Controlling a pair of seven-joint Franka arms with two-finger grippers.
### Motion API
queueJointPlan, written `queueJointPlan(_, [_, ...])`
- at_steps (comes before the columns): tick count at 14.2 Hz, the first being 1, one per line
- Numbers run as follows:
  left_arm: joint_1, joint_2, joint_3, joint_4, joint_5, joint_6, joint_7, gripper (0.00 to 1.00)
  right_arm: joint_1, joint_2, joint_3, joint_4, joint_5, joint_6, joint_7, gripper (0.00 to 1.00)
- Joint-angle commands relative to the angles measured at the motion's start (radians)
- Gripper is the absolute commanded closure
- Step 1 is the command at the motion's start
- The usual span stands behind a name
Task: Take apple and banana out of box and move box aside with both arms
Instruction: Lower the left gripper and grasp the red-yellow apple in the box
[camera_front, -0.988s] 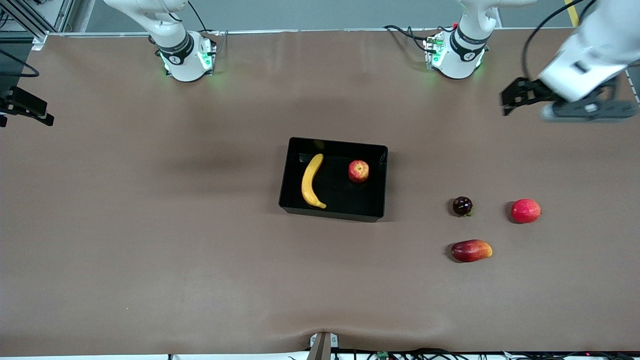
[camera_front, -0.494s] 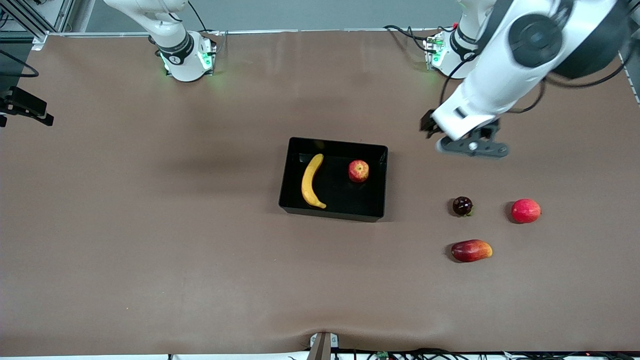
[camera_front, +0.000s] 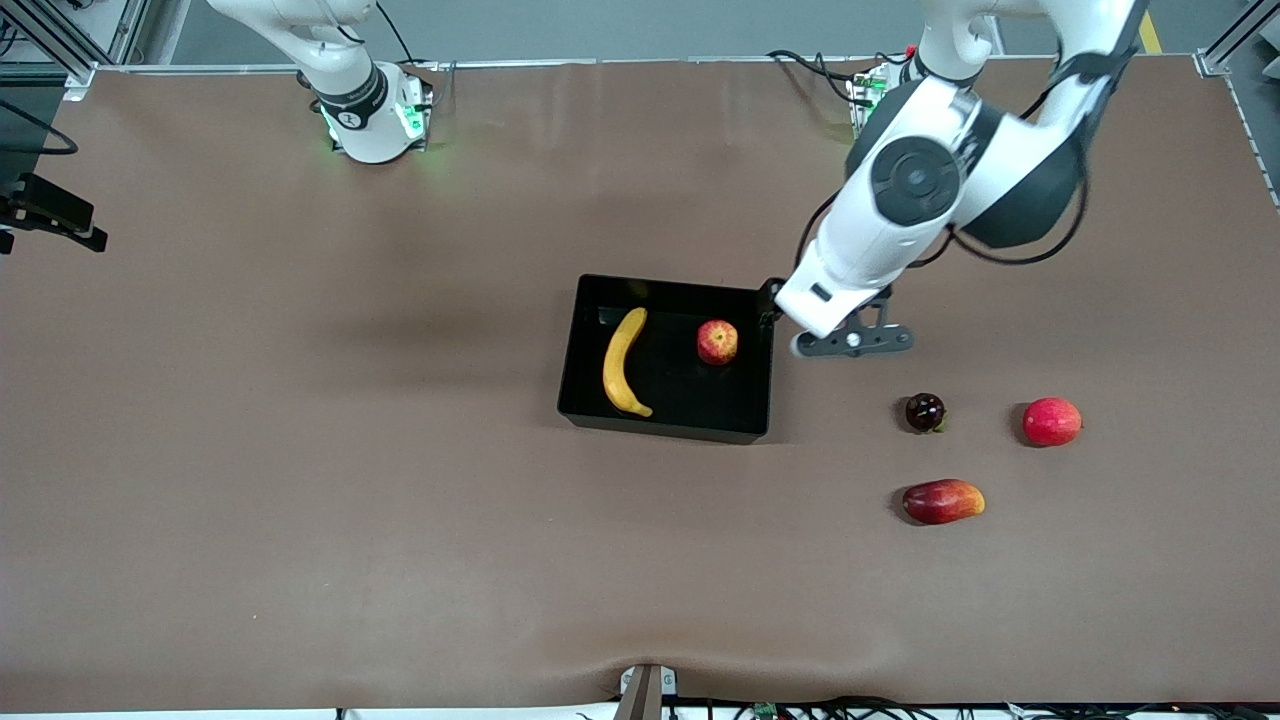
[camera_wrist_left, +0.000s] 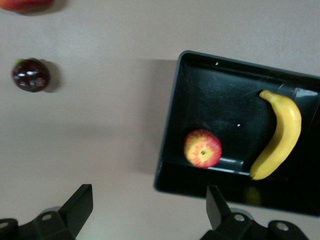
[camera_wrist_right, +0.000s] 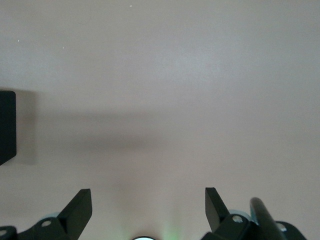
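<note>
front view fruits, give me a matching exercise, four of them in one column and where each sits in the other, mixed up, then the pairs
Things:
1. banana
2. apple
3. oblong red-yellow fruit
4. dark round fruit

Places:
A. on the table, nearest of the four to the front camera
B. in the black tray, on the side toward the right arm's end of the table
C. on the table beside the plain red fruit
D. in the black tray, on the side toward the left arm's end of the table

Pairs: 1-B, 2-D, 3-A, 4-C

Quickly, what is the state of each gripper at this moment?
Left gripper: open, empty, over the black tray's wall.
Right gripper: open, empty, over bare table.
</note>
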Motion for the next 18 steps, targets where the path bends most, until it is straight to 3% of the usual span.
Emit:
queueJointPlan(1, [-0.025, 0.003, -0.003, -0.081, 0.022, 0.135, -0.109, 0.00, -0.021, 0.010, 0.015, 0.020, 0.001, -0.015, 0.008, 0.00])
queueJointPlan(3, [-0.068, 0.039, -0.001, -0.118, 0.043, 0.223, -0.172, 0.00, -0.024, 0.010, 0.015, 0.020, 0.001, -0.015, 0.008, 0.00])
queueJointPlan(5, [-0.100, 0.098, -0.003, -0.117, 0.155, 0.254, -0.300, 0.00, -0.026, 0.010, 0.015, 0.020, 0.003, -0.015, 0.008, 0.00])
queueJointPlan(8, [-0.137, 0.185, -0.001, -0.109, 0.183, 0.328, -0.417, 0.00, -0.026, 0.010, 0.015, 0.020, 0.001, -0.015, 0.008, 0.00])
queueJointPlan(13, [-0.158, 0.270, -0.001, -0.100, 0.284, 0.368, -0.539, 0.00, -0.026, 0.010, 0.015, 0.018, 0.003, -0.015, 0.008, 0.00])
queueJointPlan(18, [-0.178, 0.319, 0.000, -0.102, 0.298, 0.378, -0.551, 0.00, -0.026, 0.011, 0.016, 0.018, 0.003, -0.013, 0.008, 0.00])
